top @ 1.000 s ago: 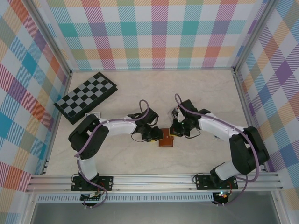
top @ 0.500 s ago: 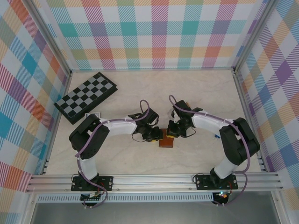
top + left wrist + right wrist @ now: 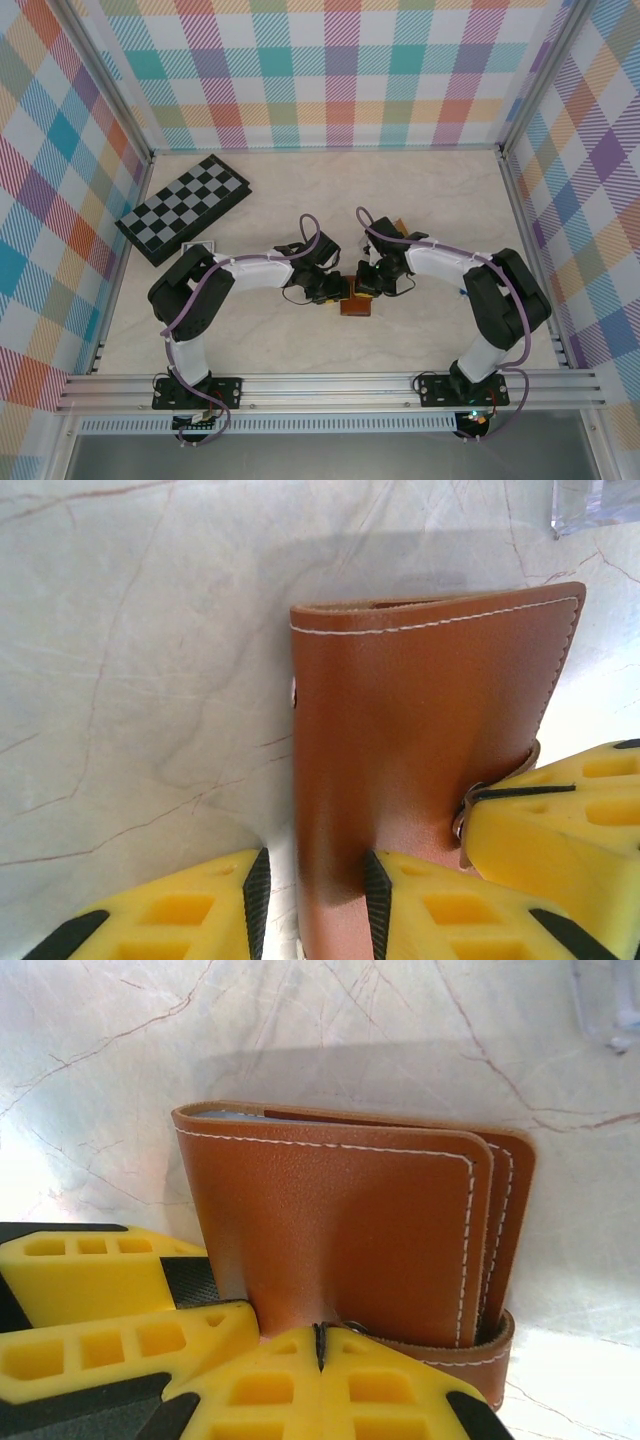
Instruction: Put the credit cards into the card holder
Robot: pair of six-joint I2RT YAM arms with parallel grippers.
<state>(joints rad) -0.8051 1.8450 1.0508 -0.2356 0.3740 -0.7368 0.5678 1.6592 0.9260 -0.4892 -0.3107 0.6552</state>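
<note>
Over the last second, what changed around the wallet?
The right arm swung its elbow in toward the middle. The right gripper crept slightly left and nearer the bases, jaws shut on the strap of the wallet. The left gripper, the wallet and the chessboard stayed put.

Left arm [image 3: 250, 268] and right arm [image 3: 445, 262] meeting mid-table, brown card holder [image 3: 355, 307] between them, chessboard [image 3: 183, 208] far left
</note>
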